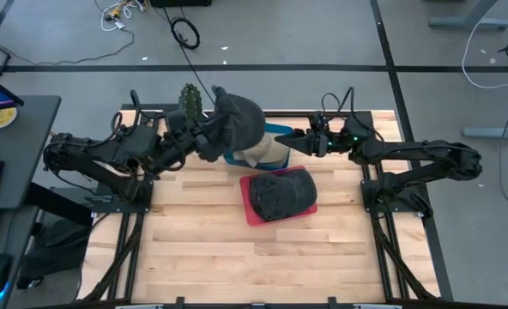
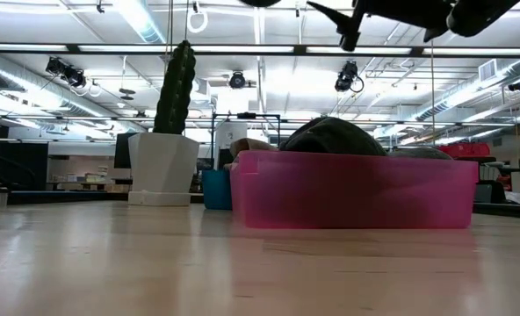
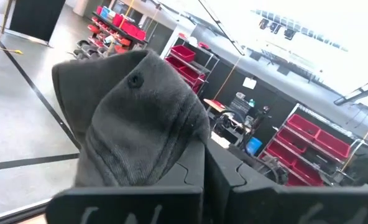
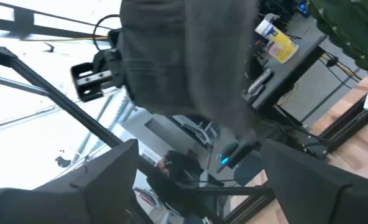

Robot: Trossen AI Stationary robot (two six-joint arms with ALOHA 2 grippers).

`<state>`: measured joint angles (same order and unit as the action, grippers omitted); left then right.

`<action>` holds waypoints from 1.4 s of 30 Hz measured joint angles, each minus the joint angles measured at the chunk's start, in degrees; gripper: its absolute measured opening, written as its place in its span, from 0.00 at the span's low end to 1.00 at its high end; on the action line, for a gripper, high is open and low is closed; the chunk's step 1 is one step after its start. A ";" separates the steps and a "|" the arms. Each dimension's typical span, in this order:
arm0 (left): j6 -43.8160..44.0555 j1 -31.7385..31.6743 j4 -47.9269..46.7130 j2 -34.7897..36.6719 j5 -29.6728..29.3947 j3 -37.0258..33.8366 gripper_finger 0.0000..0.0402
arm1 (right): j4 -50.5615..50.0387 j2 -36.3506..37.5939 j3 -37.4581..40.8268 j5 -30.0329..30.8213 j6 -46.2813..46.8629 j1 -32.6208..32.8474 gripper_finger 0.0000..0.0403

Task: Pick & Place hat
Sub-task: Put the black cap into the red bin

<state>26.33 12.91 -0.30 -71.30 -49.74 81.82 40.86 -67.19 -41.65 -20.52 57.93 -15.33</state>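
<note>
**A:** So, start with the light wooden plank table (image 1: pixel 237 257): you have nearly all of it bare, and everything sits toward its far edge. Where is the hat you are moving?

**B:** You are holding it. The dark grey fabric cap (image 1: pixel 237 120) hangs in the left gripper (image 1: pixel 209 142), lifted above the far edge of the table, a little left of centre. From the left wrist you can see the fingers (image 3: pixel 190 180) pressed together on its cloth, crown turned toward the wrist.

**A:** And where would you say it goes?

**B:** Likely the pink plastic rectangular bin (image 1: pixel 275 210) near the table's middle, which already carries a second dark cap (image 1: pixel 280 193). That bin lies toward the near edge and slightly right of your held cap, but your coming move is to hand the cap to the right gripper, still up in the air. The bin's long side runs roughly parallel to the far edge.

**A:** Which arm is nearer?

**B:** Your right one, though the left one has the cap. The right gripper (image 1: pixel 310 142) waits over the far edge, right of centre, with its fingers apart and pointing toward the cap.

**A:** Anything close by?

**B:** A tall green cactus in a white pot (image 2: pixel 165 132) and a small blue container (image 2: pixel 214 189) stand by the far edge, near your path.
</note>
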 joint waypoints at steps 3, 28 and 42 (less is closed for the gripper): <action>0.00 0.00 0.52 -0.03 0.78 -0.02 0.00 | 1.93 -1.75 0.00 0.49 -0.11 0.00 0.83; -4.42 -2.34 13.71 -6.28 6.59 -0.07 0.00 | -3.36 -6.90 -6.49 -3.49 -3.99 -0.24 0.78; -4.50 -2.34 13.08 -6.37 6.63 -0.07 0.00 | 5.59 -6.87 -6.49 -3.53 -0.91 -0.24 0.69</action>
<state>21.83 10.57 12.78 -77.67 -43.11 81.76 46.45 -74.06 -48.14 -24.04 57.02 -15.57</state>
